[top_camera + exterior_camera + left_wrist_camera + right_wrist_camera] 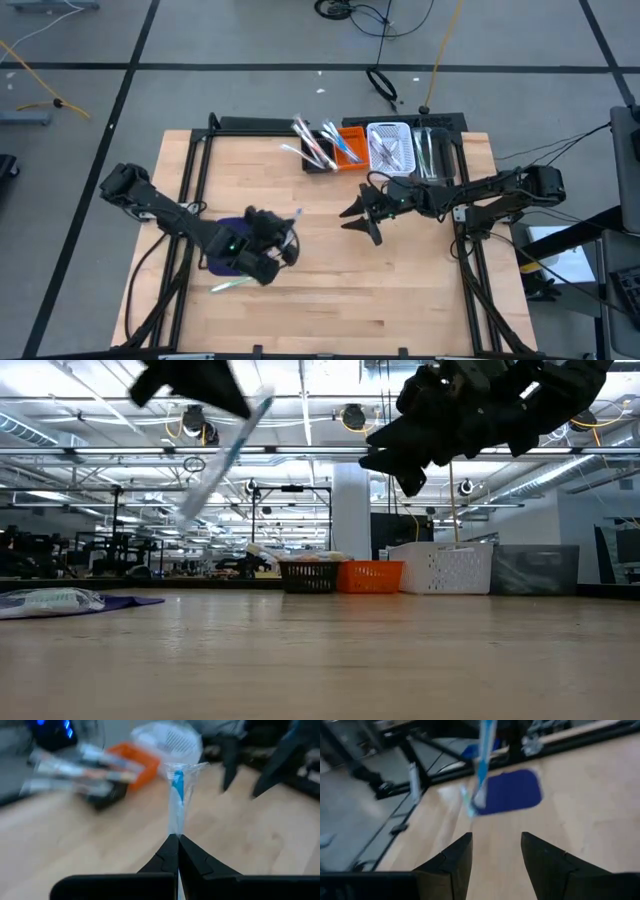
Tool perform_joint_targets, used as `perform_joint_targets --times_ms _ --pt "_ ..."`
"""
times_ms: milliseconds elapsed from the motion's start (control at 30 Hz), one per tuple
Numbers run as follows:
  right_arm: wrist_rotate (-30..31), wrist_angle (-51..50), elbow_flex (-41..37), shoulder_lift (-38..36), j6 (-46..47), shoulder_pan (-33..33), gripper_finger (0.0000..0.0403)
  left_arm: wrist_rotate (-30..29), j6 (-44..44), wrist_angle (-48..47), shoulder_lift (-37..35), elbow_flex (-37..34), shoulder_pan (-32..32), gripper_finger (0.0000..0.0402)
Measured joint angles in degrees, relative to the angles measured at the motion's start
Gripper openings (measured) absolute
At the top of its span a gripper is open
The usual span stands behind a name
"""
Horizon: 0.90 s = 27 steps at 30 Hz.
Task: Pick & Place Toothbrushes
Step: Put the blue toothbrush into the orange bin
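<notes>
- Left claw (pixel 283 243), over the dark blue oval mat (pixel 222 255) near the desk's front-left part, is clamped tight on a thin clear toothbrush with a light blue stripe (pixel 176 800); the left wrist view shows the two dark fingers (pixel 165 856) meeting on its lower end, with the brush standing out past them.
- From table height this toothbrush hangs tilted in the air, well clear of the light wooden desk (pixel 330 290).
- Another pale toothbrush (pixel 232 285) lies on the desk just in front of the mat, toward the front edge.
- Along the desk's back edge stand a black bin (pixel 318 160), an orange bin (pixel 351 149) and a white perforated bin (pixel 390 146); several more toothbrushes (pixel 312 143) poke out of the black and orange ones.
- Right claw (pixel 361 215) hovers mid-desk, just in front of the bins, its fingers (pixel 454 858) partly open and empty.
- Handling, as I judge it: the brush looks light, stiff and smooth, so it may swivel or slip in a pinch at one end; a hold nearer the middle of the handle should keep it steadier, and only gentle pressure is needed.
</notes>
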Motion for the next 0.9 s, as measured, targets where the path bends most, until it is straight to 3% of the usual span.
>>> perform_joint_targets --times_ms 167,367,533,733,900 --pt "4.0 3.6 0.0 0.0 -1.6 0.0 0.016 0.9 23.3 20.0 0.0 0.0 4.9 0.0" --pt "3.8 7.3 0.0 0.0 -4.5 0.0 0.016 10.3 41.8 37.4 0.1 0.0 10.4 0.0" --pt "4.3 9.5 0.0 0.0 -6.0 0.0 0.016 15.3 46.4 42.8 1.6 0.0 13.6 0.0" --pt "10.2 9.6 0.0 0.0 -6.0 -0.1 0.016 20.1 49.1 47.8 4.1 0.0 15.7 0.0" --pt "9.8 9.7 0.0 0.0 -6.0 0.0 0.016 20.2 49.3 48.0 4.1 0.0 16.8 0.0"
